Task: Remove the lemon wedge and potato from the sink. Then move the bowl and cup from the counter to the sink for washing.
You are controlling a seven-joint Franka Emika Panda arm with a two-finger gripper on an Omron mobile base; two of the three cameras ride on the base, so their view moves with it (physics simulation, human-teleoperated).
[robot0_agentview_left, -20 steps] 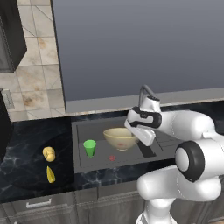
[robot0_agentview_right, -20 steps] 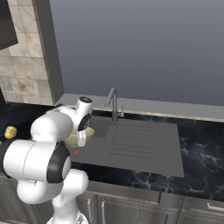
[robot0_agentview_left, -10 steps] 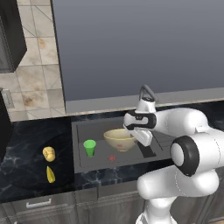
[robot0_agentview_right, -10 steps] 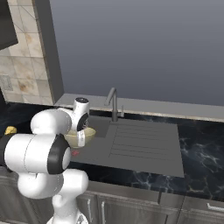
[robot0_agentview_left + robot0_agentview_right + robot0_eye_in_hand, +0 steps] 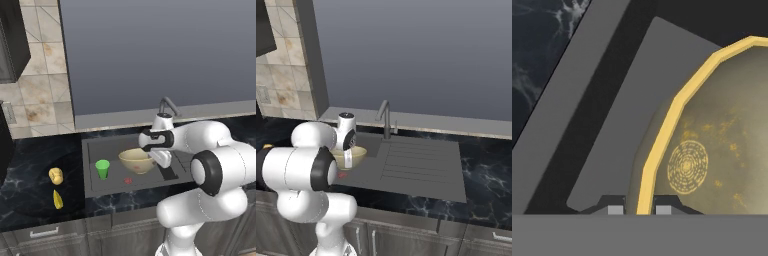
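Observation:
The tan-yellow bowl [image 5: 134,159] is inside the dark grey sink [image 5: 95,149], right of the green cup [image 5: 103,168], which stands upright in the basin. My gripper [image 5: 157,158] comes down on the bowl's right rim and is shut on it. In the hand view the thin yellow rim passes between the two fingertips [image 5: 615,209] of the gripper [image 5: 639,210], with the bowl [image 5: 722,135] spreading to the right. Whether the bowl rests on the sink floor I cannot tell. The potato [image 5: 56,175] and the lemon wedge [image 5: 58,199] lie on the dark counter left of the sink.
A red drain [image 5: 128,180] marks the basin floor in front of the bowl. The dark curved faucet [image 5: 385,116] stands behind the sink, and the ribbed drainboard [image 5: 416,165] stretches to its right. A grey backsplash wall rises behind the counter.
The hand has straightened to a more upright pose over the bowl's rim. The bowl has sunk slightly; the cup, potato and lemon wedge have not moved.

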